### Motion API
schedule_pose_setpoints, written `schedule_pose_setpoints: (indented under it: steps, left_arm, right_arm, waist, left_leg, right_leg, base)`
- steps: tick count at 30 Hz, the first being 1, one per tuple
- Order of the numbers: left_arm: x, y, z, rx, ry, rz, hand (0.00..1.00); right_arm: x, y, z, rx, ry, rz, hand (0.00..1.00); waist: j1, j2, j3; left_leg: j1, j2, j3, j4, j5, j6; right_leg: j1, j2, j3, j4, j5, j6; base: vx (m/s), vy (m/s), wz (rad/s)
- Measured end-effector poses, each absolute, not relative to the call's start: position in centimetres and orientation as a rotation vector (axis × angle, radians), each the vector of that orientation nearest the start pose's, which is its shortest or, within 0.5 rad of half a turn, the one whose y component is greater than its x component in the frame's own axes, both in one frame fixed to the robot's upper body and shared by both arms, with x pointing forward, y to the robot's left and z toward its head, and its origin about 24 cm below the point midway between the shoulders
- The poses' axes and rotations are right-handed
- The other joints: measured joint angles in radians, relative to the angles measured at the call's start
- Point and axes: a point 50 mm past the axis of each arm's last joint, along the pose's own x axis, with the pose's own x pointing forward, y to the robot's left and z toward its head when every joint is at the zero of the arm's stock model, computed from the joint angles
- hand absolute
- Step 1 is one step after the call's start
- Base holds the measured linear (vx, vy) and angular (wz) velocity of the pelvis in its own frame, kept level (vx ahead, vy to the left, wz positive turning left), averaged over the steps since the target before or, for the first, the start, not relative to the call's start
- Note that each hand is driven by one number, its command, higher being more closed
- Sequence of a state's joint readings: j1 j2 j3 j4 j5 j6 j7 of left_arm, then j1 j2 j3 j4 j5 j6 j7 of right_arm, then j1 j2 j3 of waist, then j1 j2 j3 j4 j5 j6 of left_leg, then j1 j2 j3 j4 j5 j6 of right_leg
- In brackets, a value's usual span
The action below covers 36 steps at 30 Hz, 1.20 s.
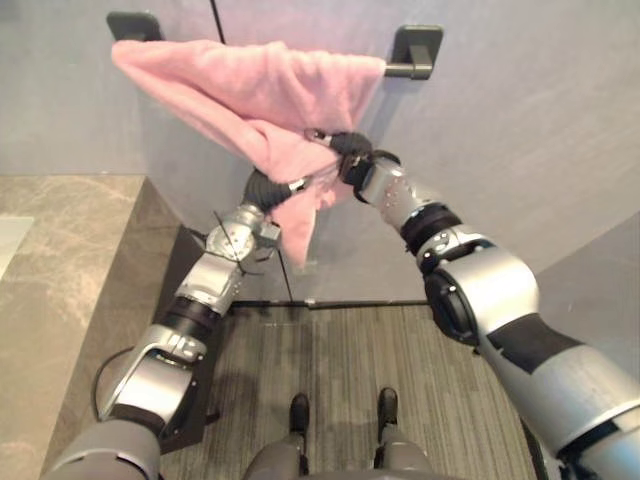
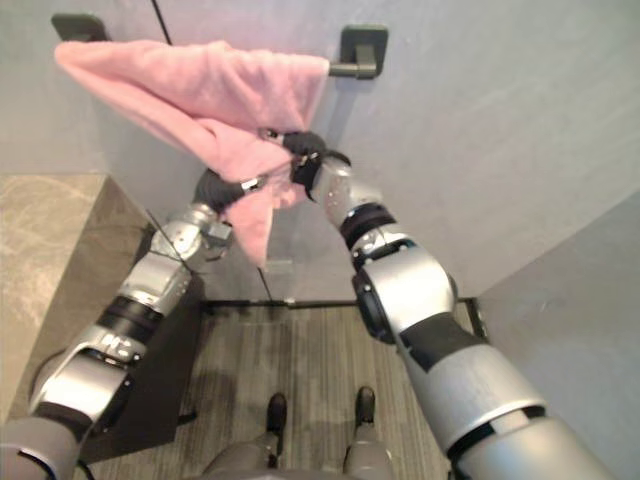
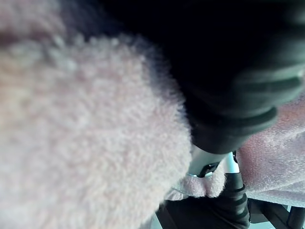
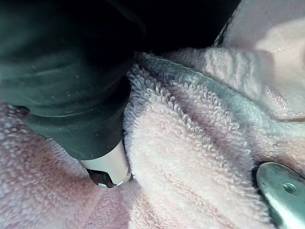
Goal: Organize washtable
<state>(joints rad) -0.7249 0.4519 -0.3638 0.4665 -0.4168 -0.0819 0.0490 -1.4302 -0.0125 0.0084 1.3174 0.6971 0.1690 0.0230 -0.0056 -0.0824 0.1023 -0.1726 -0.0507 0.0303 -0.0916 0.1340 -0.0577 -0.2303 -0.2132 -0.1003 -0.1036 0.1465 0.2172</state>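
Towel (image 1: 250,85) on rail (image 1: 405,69) | left hand (image 1: 264,188), right hand (image 1: 350,158) in folds

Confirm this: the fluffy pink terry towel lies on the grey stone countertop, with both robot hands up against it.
Wrong in one respect. The fluffy pink terry towel hangs over the dark wall-mounted towel bar, not on the grey stone countertop; the left eye view shows it. The left robot hand and right robot hand are up against it, as stated.
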Motion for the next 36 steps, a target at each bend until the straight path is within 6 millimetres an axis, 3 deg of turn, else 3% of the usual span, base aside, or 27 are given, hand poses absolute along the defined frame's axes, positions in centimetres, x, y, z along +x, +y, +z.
schedule_pose_setpoints:
  steps: [10,11,16,17,18,20,22,24,25,26,27,29,36]
  left_arm:
    - [37.5,14.1,15.8,0.231,-0.232,-0.222,1.00]
    - [37.5,13.9,15.9,0.229,-0.234,-0.226,0.00]
    - [37.6,13.8,14.9,0.248,-0.194,-0.232,0.00]
    - [37.6,13.8,14.7,0.252,-0.183,-0.233,0.00]
    - [37.6,13.7,14.1,0.261,-0.158,-0.236,0.00]
    - [37.4,12.6,12.4,0.284,-0.091,-0.291,0.00]
    - [37.2,12.1,11.4,0.296,-0.052,-0.314,0.00]
    - [37.2,11.9,11.0,0.296,-0.029,-0.330,0.00]
    - [37.2,11.8,11.0,0.293,-0.030,-0.330,0.00]
    - [37.2,11.8,11.0,0.292,-0.030,-0.332,0.00]
    - [37.2,11.7,11.0,0.289,-0.029,-0.334,0.00]
    - [37.2,11.6,11.3,0.285,-0.035,-0.346,0.00]
    - [37.2,12.5,12.7,0.276,-0.076,-0.352,0.00]
  right_arm:
    - [42.2,-3.7,21.5,0.449,0.174,0.332,1.00]
    - [42.2,-3.8,21.5,0.464,0.174,0.328,0.00]
    - [42.5,-5.0,21.5,0.467,0.180,0.290,0.00]
    - [42.6,-5.3,21.4,0.465,0.181,0.277,0.00]
    - [42.7,-6.1,21.4,0.461,0.183,0.250,0.00]
    - [43.1,-8.6,21.3,0.446,0.184,0.171,0.00]
    - [43.3,-10.1,21.5,0.429,0.172,0.121,0.00]
    - [43.5,-12.8,22.3,0.416,0.138,0.040,0.00]
    - [43.6,-14.2,23.0,0.412,0.103,0.009,0.00]
    - [43.6,-14.7,23.2,0.411,0.094,-0.003,0.00]
    - [43.6,-15.2,23.6,0.408,0.078,-0.009,0.00]
    - [43.6,-15.2,24.1,0.401,0.062,-0.004,0.00]
    - [43.5,-16.1,24.0,0.389,0.058,-0.025,0.00]
  waist:
    - [-0.003,-0.001,-0.001]
    - [-0.003,-0.002,-0.001]
    - [-0.003,-0.001,-0.001]
    - [-0.002,0.002,0.000]
    - [-0.005,-0.001,0.000]
    - [-0.003,-0.008,-0.004]
    - [-0.002,-0.003,-0.001]
    - [-0.001,0.005,0.001]
    - [-0.002,0.021,0.011]
    - [-0.006,0.020,0.011]
    - [-0.006,0.020,0.010]
    - [-0.004,0.048,0.010]
    - [0.015,0.056,0.010]
  left_leg:
    - [0.000,0.002,0.000,-0.001,0.005,0.007]
    - [0.000,-0.001,-0.001,0.000,0.005,0.008]
    - [0.000,0.005,0.005,-0.001,0.006,0.008]
    - [0.000,0.015,0.010,-0.004,0.010,0.023]
    - [-0.001,0.029,0.006,-0.003,0.013,0.031]
    - [0.000,0.015,-0.004,-0.003,0.014,0.028]
    - [-0.003,0.016,0.003,-0.004,0.014,0.028]
    - [-0.009,0.035,0.018,-0.011,0.013,0.029]
    - [-0.008,0.055,0.022,-0.011,0.012,0.031]
    - [-0.007,0.055,0.019,-0.010,0.013,0.029]
    - [-0.005,0.052,0.019,-0.010,0.015,0.026]
    - [-0.003,0.057,0.019,-0.011,0.016,0.024]
    - [-0.003,0.066,0.023,-0.010,0.019,0.020]
  right_leg:
    - [0.003,0.003,0.000,0.002,-0.017,-0.002]
    - [0.004,0.001,0.001,0.004,-0.010,-0.010]
    - [0.002,0.005,0.004,0.001,-0.037,0.001]
    - [0.005,0.015,0.002,0.011,-0.034,-0.011]
    - [-0.002,0.042,-0.006,0.046,0.005,-0.062]
    - [0.001,0.055,0.000,0.068,0.028,-0.109]
    - [-0.002,0.054,0.002,0.055,0.027,-0.108]
    - [0.011,0.064,0.003,0.005,0.005,-0.102]
    - [0.009,0.086,-0.008,0.042,0.025,-0.127]
    - [0.017,0.090,-0.011,0.058,0.030,-0.138]
    - [0.028,0.090,-0.010,0.048,0.019,-0.148]
    - [0.028,0.094,-0.010,0.041,0.018,-0.150]
    - [0.043,0.103,-0.010,0.004,0.023,-0.156]
  base:
    - [0.03,-0.075,0.01]
    - [0.03,-0.069,0.05]
    - [0.03,-0.068,-0.05]
    - [0.01,-0.116,-0.16]
    - [0.01,-0.093,-0.02]
    - [0.04,-0.096,0.11]
    - [0.02,-0.039,-0.14]
    - [0.01,-0.095,-0.42]
    - [0.00,-0.107,-0.34]
    - [0.04,-0.092,-0.14]
    - [0.06,-0.067,-0.09]
    - [0.06,-0.065,-0.10]
    - [0.04,-0.053,-0.03]
